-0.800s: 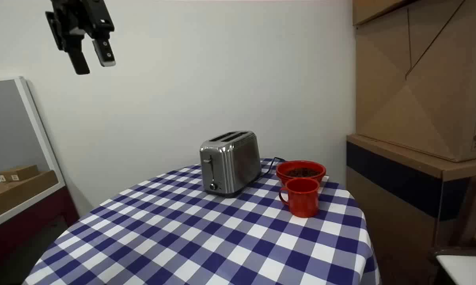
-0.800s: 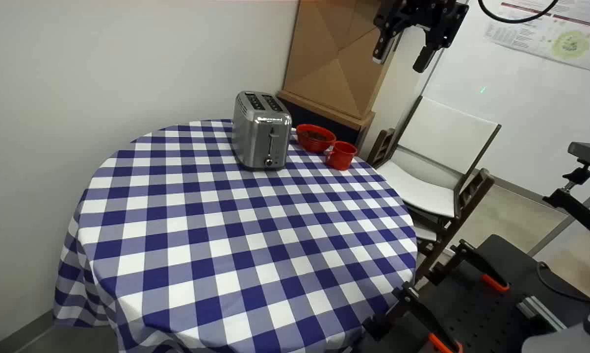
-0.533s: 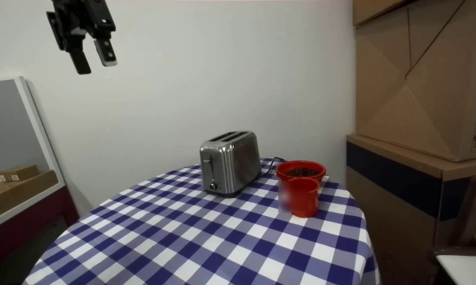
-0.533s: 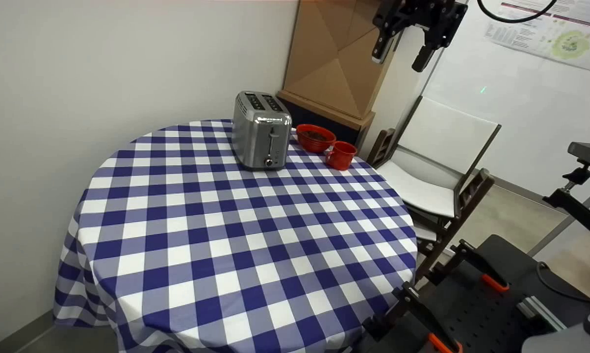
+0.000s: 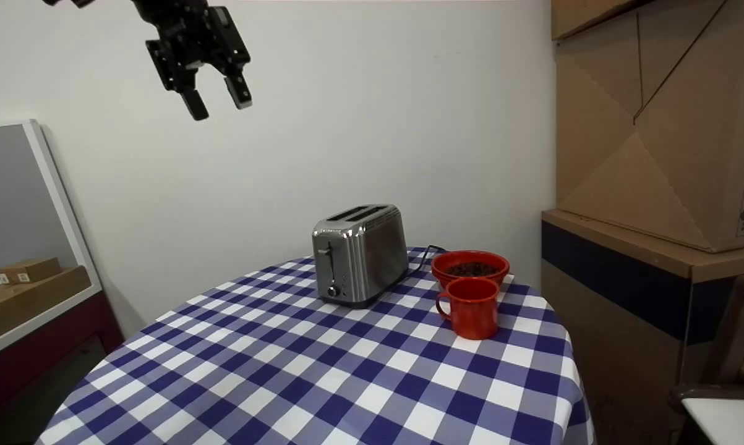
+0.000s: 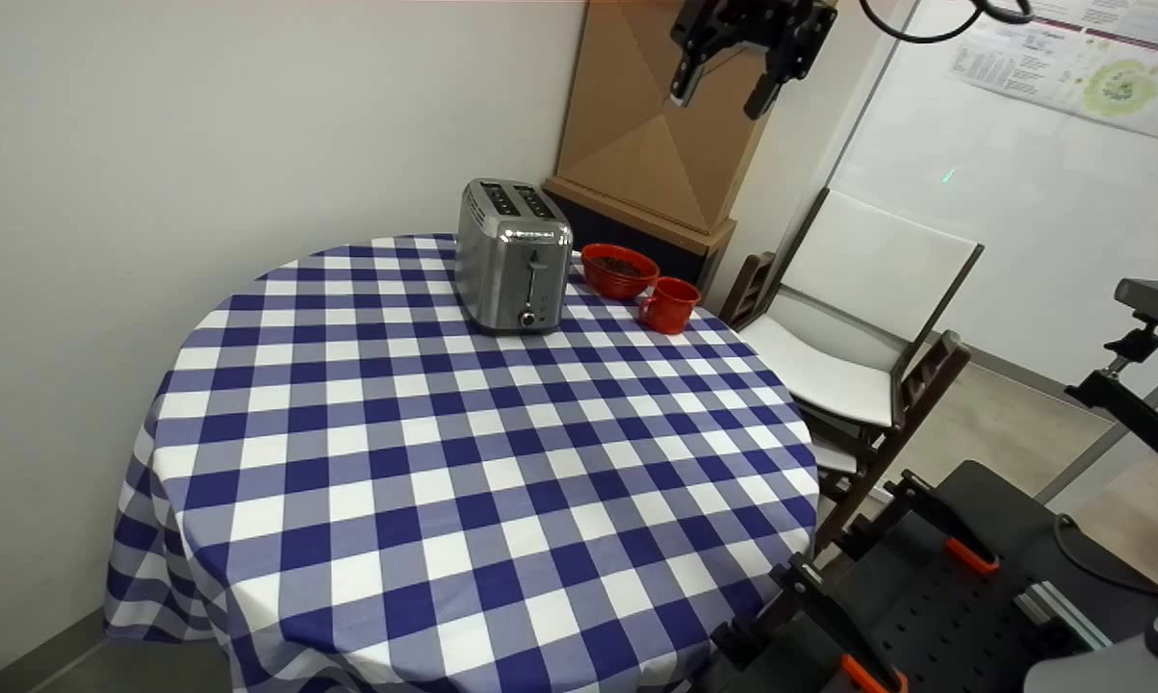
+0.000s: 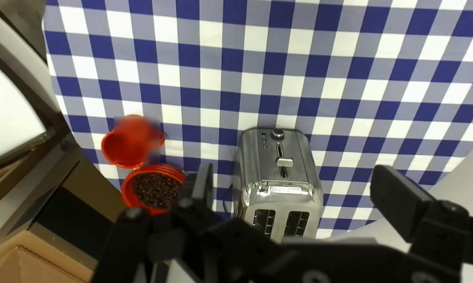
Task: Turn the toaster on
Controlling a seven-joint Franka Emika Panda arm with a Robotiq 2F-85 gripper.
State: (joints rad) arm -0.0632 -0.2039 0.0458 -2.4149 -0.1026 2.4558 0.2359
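Black claw (image 7: 294,173) frames toaster (image 7: 275,177) only in wrist view

Black tool (image 5: 222,112) — blocky fingers (image 7: 397,198) — black cable (image 6: 923,40)

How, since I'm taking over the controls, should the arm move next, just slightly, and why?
I'd probably lower the open gripper toward the lever. In both exterior views the gripper hangs high, clear of the toaster, and the lever sits near the top of its slot, so it likely needs pressing down. In the wrist view, the lever shows between the fingers.
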